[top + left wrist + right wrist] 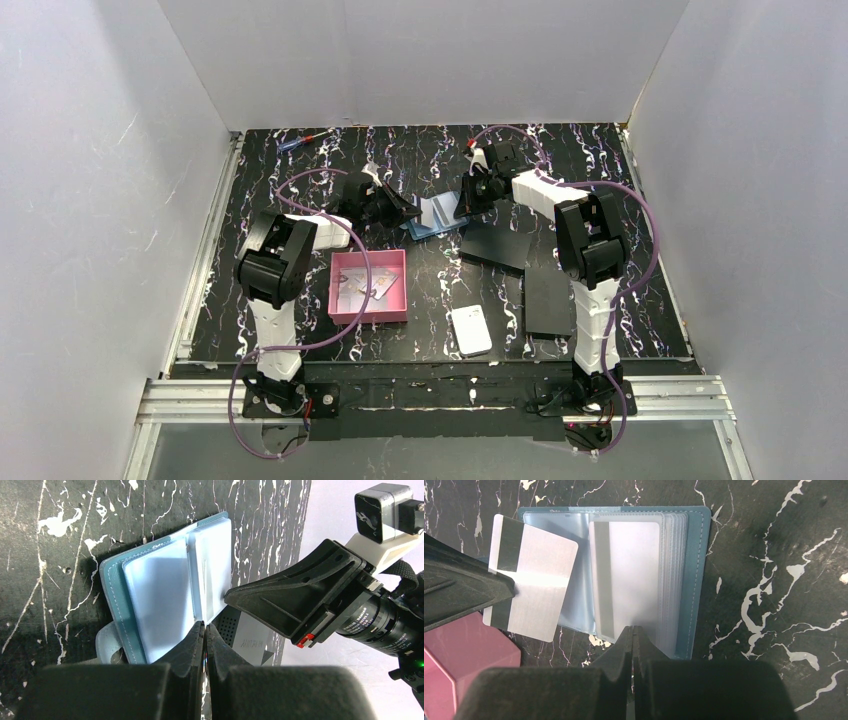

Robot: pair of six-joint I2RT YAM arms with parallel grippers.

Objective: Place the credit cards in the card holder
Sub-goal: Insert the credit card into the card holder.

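Left gripper [204, 626] pinches a silver magnetic-striped credit card [539, 580] over the open teal-blue card holder [699, 570]; right gripper [633, 630] pinches its clear sleeves.

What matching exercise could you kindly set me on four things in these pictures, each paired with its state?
Things:
1. card holder
2. pink tray
3. white block
4. striped card

States:
A. pinched in the left gripper
B. lying open, teal cover
C. has loose cards inside
D. rounded corners, nothing on it

Pairs: 1-B, 2-C, 3-D, 4-A
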